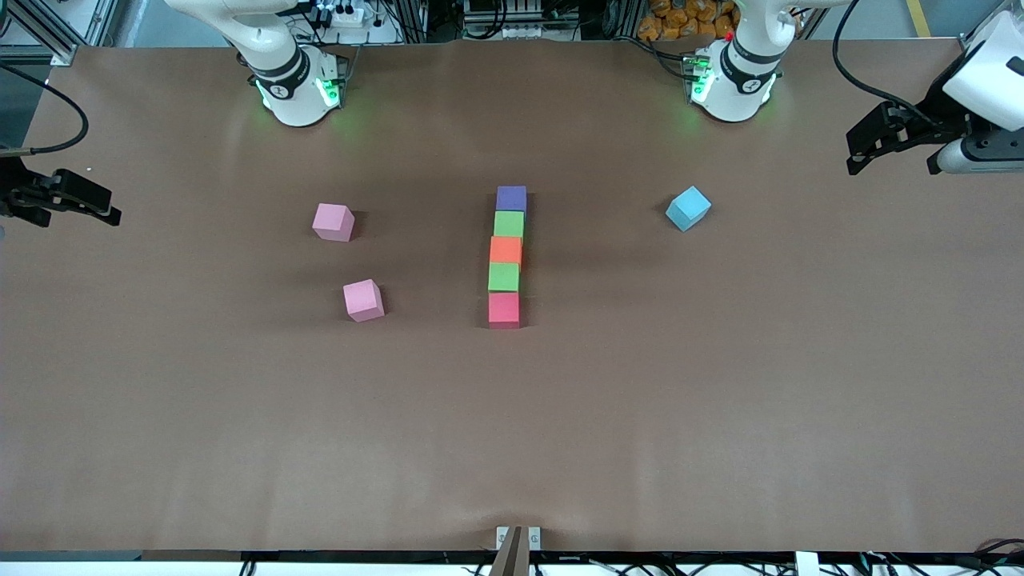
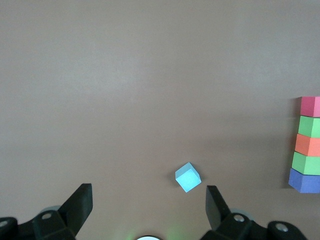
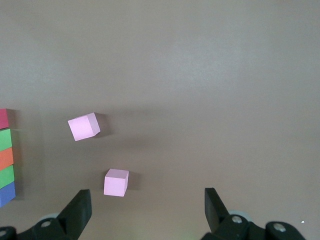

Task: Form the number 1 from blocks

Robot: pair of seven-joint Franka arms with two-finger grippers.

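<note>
Five blocks stand in a single straight column near the middle of the bench [image 1: 160, 416], each touching the next: the purple block [image 1: 511, 198] farthest from the front camera, then a green block [image 1: 509, 224], the orange block [image 1: 506, 250], a second green block [image 1: 503, 277] and the red block [image 1: 504, 309] nearest that camera. The column leans very slightly, its red end a touch toward the right arm's end of the bench.

Two pink cubes lie apart from the column toward the right arm's end, one [image 1: 333, 222] farther from the front camera than the other [image 1: 363, 300], both turned at a slight angle. A light blue cube [image 1: 688, 208] sits alone toward the left arm's end, rotated on its base, about level with the purple block.

The left gripper [image 1: 888, 148] hangs high above the bench top toward the left arm's end, its fingers [image 2: 77, 205] spread wide and grasping nothing. The right gripper [image 1: 68, 200] hangs high above the bench top toward the right arm's end, likewise released, its fingers [image 3: 80, 207] well apart and empty
</note>
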